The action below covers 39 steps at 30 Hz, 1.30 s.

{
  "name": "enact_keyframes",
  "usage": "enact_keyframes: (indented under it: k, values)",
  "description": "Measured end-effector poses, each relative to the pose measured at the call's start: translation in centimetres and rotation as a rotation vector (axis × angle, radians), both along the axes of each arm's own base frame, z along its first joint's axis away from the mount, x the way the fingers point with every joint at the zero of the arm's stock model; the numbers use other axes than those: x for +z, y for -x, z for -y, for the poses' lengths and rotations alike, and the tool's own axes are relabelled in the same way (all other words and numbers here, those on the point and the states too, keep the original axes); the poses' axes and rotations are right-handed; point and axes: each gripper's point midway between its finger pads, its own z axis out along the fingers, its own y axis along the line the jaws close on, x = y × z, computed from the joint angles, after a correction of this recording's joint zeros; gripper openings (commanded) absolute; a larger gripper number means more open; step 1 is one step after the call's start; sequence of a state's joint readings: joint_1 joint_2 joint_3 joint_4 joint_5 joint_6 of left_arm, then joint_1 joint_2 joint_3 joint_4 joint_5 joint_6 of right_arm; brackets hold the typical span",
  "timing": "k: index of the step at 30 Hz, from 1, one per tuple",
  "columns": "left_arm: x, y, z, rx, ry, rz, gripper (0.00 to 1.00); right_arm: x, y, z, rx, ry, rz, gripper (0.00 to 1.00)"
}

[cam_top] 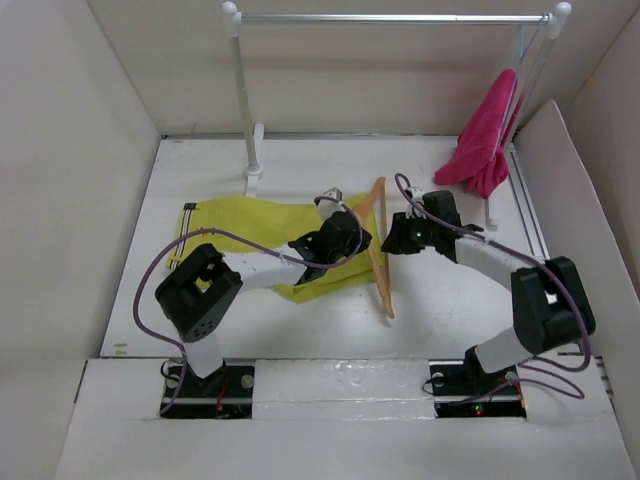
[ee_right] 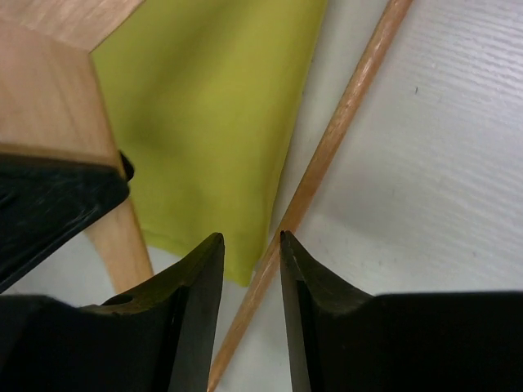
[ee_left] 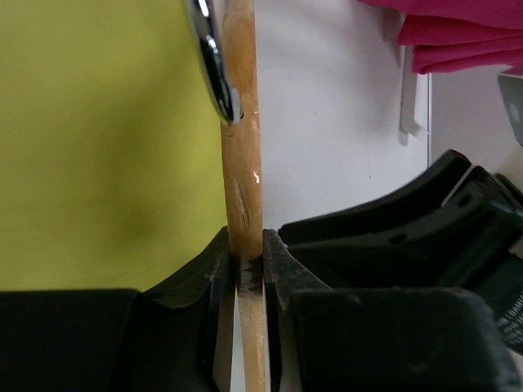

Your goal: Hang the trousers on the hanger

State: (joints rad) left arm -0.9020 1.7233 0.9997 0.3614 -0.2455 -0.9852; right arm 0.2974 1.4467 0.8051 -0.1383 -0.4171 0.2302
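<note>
The trousers (cam_top: 250, 222) are yellow-green plain cloth, lying flat and partly folded on the white table (cam_top: 450, 310), left of centre. A small dark-marked trim shows at their far left end. Their right end reaches the hanger (cam_top: 381, 262), a light tan wooden triangle with a chrome hook (ee_left: 214, 73), which stands on edge across the table's middle.

The left gripper (ee_left: 249, 245) rests over the trousers' right end, its jaws pinching the hanger's wooden arm. The right gripper (ee_right: 252, 245) sits just beside the hanger on the other side. Its jaws are spread a little, and the hanger's thin lower rod (ee_right: 327, 147) runs through the gap; whether it touches a finger I cannot tell.

Behind stands a white-and-silver clothes rail (cam_top: 390, 17), with a magenta-pink garment (cam_top: 483, 140) draped at its right end, well apart from the trousers.
</note>
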Motion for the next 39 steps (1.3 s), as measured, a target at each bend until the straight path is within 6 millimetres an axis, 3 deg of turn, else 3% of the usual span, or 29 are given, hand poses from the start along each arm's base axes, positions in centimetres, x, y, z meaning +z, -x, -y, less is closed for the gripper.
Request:
enact_keyframes:
  k: [9, 14, 15, 16, 18, 23, 28, 32, 35, 39]
  values:
    - [-1.9, -0.7, -0.7, 0.010, -0.044, -0.014, 0.00, -2.9, -4.8, -2.1, -0.014, -0.017, -0.013, 0.46]
    - [-2.1, -0.8, -0.6, 0.013, -0.046, -0.013, 0.00, -4.0, -4.8, -3.2, -0.002, -0.020, -0.033, 0.44]
    - [-2.1, -0.8, -0.6, 0.014, -0.046, -0.013, 0.00, -4.1, -4.7, -3.4, 0.000, -0.021, -0.036, 0.34]
    - [-2.1, -0.9, -0.5, 0.015, -0.046, -0.012, 0.00, -4.2, -4.6, -3.7, 0.004, -0.022, -0.038, 0.34]
    - [-2.1, -1.0, -0.5, 0.017, -0.047, -0.010, 0.00, -4.1, -4.6, -4.1, 0.006, -0.037, -0.037, 0.00]
    - [-2.1, -1.4, -0.7, 0.021, -0.065, 0.003, 0.00, -3.3, -4.3, -3.7, -0.006, -0.064, -0.027, 0.00]
    - [-1.8, -1.9, -1.3, 0.021, -0.095, 0.030, 0.00, 1.6, -4.3, -0.9, -0.048, -0.113, 0.054, 0.00]
    - [-1.7, -2.2, -2.4, 0.024, -0.139, 0.059, 0.00, 5.5, -4.7, 3.7, -0.143, -0.141, 0.143, 0.00]
    - [-1.6, -1.7, -3.5, 0.028, -0.164, 0.071, 0.00, 6.1, -4.6, 7.6, -0.228, -0.122, 0.157, 0.00]
    - [-1.3, -0.8, -5.5, 0.030, -0.205, 0.083, 0.00, 4.9, -3.5, 11.5, -0.320, -0.102, 0.121, 0.00]
